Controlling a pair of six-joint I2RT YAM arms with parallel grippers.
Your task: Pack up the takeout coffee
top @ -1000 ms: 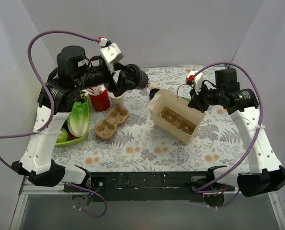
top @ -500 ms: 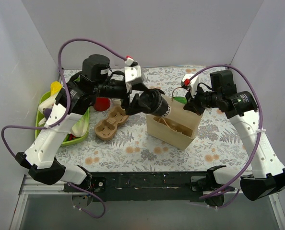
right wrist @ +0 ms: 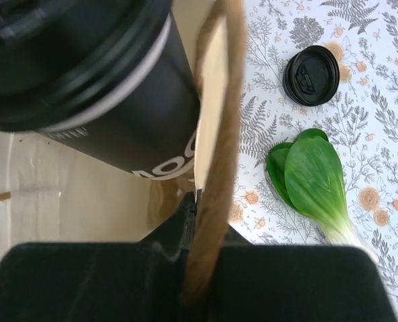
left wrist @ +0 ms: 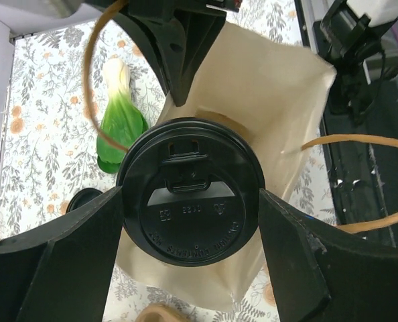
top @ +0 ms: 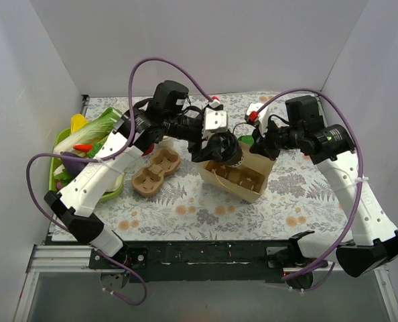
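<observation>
Left gripper (top: 222,146) has the takeout coffee (left wrist: 191,201) clamped between its fingers, one on each side just under the lid, cup upright. It hangs right over the mouth of the paper bag (left wrist: 279,100), which stands in the right half of the tabletop, about midway between the near and far edges. The cup is not seated yet; from the right wrist view its dark lettered side is level with the bag rim.

Right gripper (right wrist: 193,221) is closed on the bag's far-right rim, right where the rope handle (right wrist: 216,134) comes up. My read is that it's there to keep the mouth spread and the bag from tipping while the cup goes down.

Bag contents: a pulp cup carrier (top: 238,176) on the bottom, wells look empty. I'd guess the cup is meant for the well nearest the left gripper. The other handle loop curves close beside the lid, so there's a snag risk.

Elsewhere:
- spare carrier (top: 155,171) sits left of the bag, nothing in it
- green tray (top: 54,164) at the left edge, full of vegetables
- loose black lid (right wrist: 311,75) and bok choy (right wrist: 313,174) lie flat on the tabletop beyond the bag, toward the far edge
</observation>
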